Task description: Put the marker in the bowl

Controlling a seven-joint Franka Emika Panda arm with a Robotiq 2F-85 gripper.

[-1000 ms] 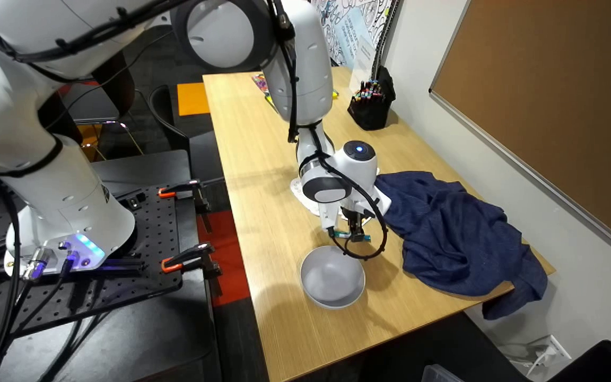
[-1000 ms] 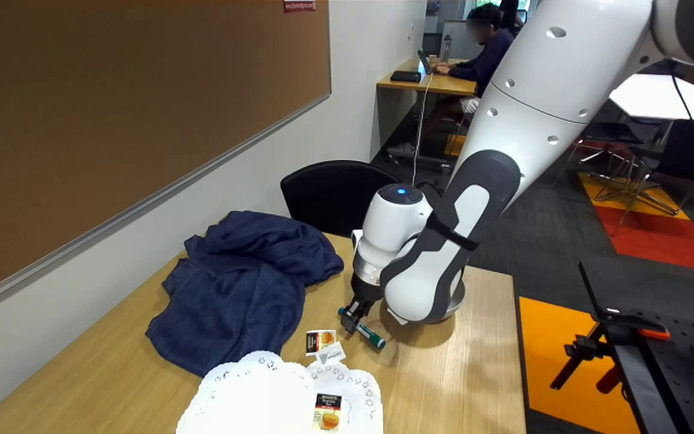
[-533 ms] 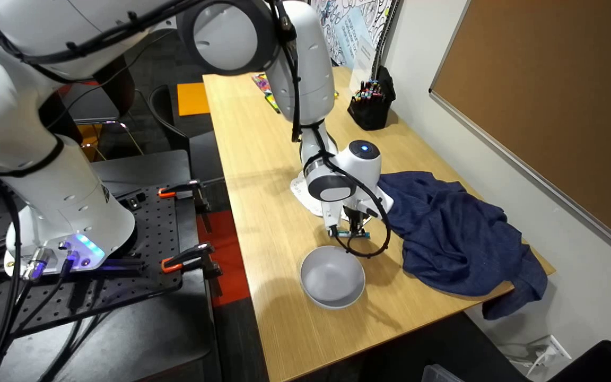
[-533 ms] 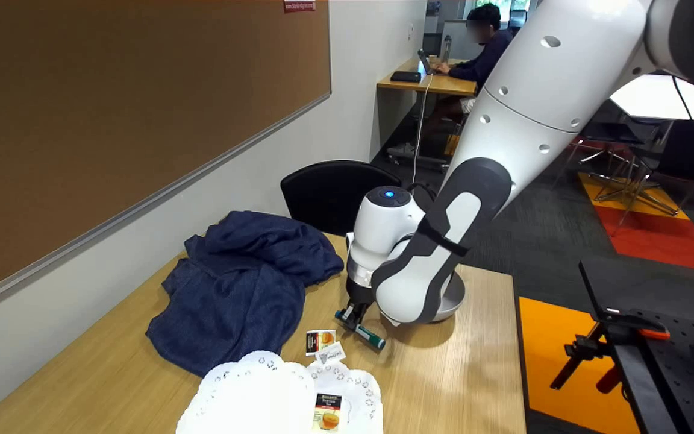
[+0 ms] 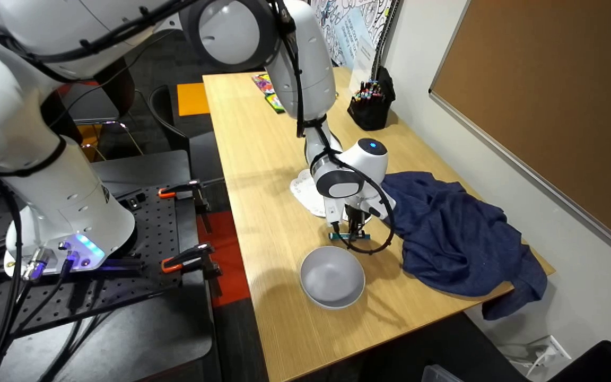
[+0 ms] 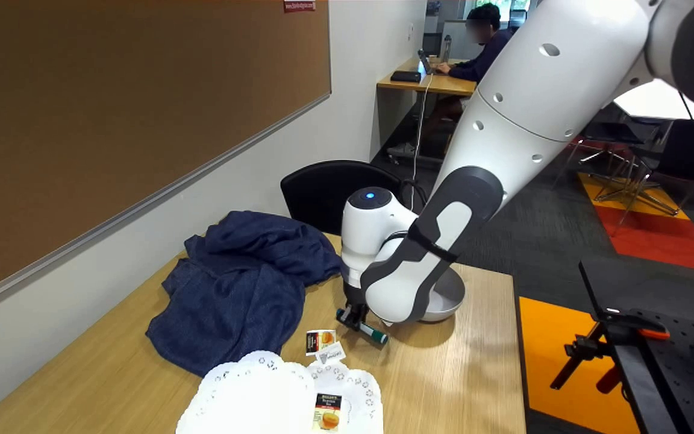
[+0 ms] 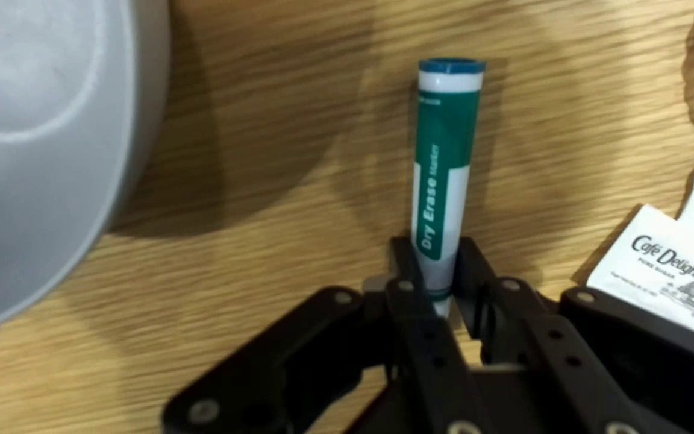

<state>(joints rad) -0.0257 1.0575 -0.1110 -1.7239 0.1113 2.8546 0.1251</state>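
Jaws of the gripper are drawn narrow in the wrist view, pinching the marker around its barrel, one end stretching to the far side. That end is blue, and the green and white barrel reads "Dry Erase". To its left, apart from it, is the bowl, with the table showing between; to its right lies a sugar packet.

In an exterior view the arm reaches across from the left, and the marker runs left to right in the gripper, just beyond the bowl's far rim. To the right a dark blue cloth spills over the table's edge; at the far end stands a pen case.

In an exterior view the marker slants from far left to near right, and the bowl sits to its right, partly hidden by the arm. Nearer lie two doilies, with a tea packet on one; beyond the table is a chair. Whether the marker clears the table, I cannot tell.
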